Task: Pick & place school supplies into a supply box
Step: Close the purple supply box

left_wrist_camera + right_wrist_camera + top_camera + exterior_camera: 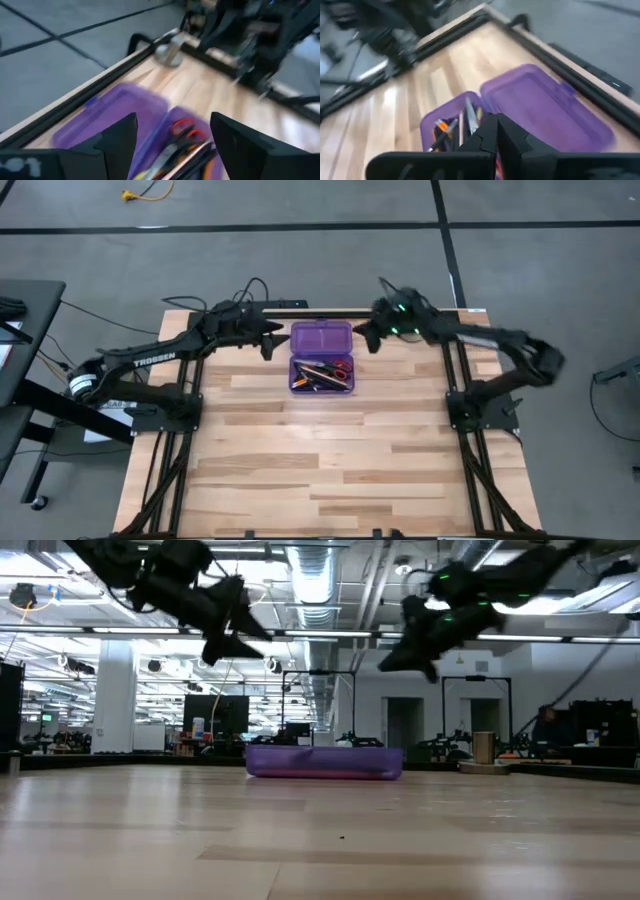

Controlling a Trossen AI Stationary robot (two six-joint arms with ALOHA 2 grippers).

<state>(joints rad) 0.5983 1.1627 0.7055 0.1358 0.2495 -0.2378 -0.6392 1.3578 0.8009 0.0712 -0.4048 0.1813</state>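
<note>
Spanning the frame, a pale wooden plank table (330,450) carries a small translucent purple plastic pencil case (322,374) near its far edge, midway between two dark robot arms. Its hinged lid (321,338) lies flat, open toward the table's back rail. Both arms hang above the table, clear of the case. The left gripper (272,340), just left of the lid, has its jaws spread wide with nothing between them; the right gripper (362,337), just right of the lid, has its jaws pressed together and empty. Inside the tray lie red-and-black-handled scissors (338,367), thin orange pencils (312,376) and what appear to be slim black pens (451,131), blurred.
</note>
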